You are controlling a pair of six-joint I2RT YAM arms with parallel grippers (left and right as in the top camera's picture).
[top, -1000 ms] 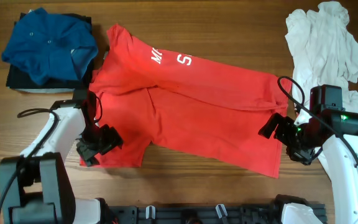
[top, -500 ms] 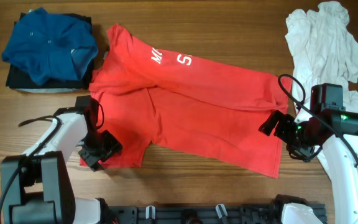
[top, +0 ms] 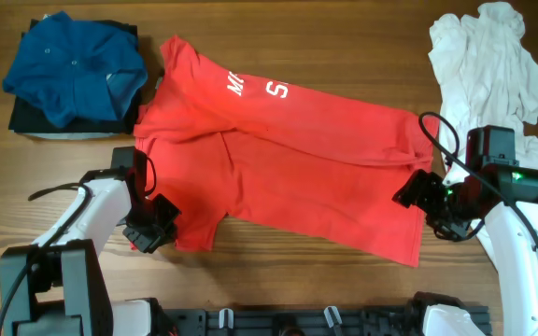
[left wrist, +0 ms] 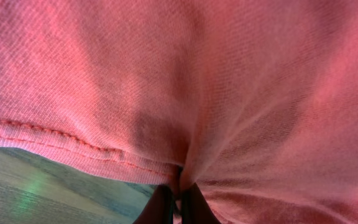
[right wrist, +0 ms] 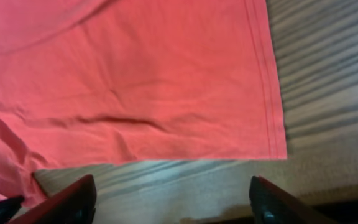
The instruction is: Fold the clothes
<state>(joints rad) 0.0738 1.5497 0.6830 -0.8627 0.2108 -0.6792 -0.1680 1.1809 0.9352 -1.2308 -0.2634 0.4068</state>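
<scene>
While left hand pinches T-shirt, right hand open.

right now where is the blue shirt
In the overhead view the blue shirt lies bunched at the far left of the table, on top of a dark folded garment, just left of the red T-shirt.

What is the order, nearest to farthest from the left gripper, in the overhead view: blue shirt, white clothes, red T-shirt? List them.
1. red T-shirt: its near left hem is pinched in the left gripper.
2. blue shirt: back left corner, beyond the gripper.
3. white clothes: far right side.
</scene>
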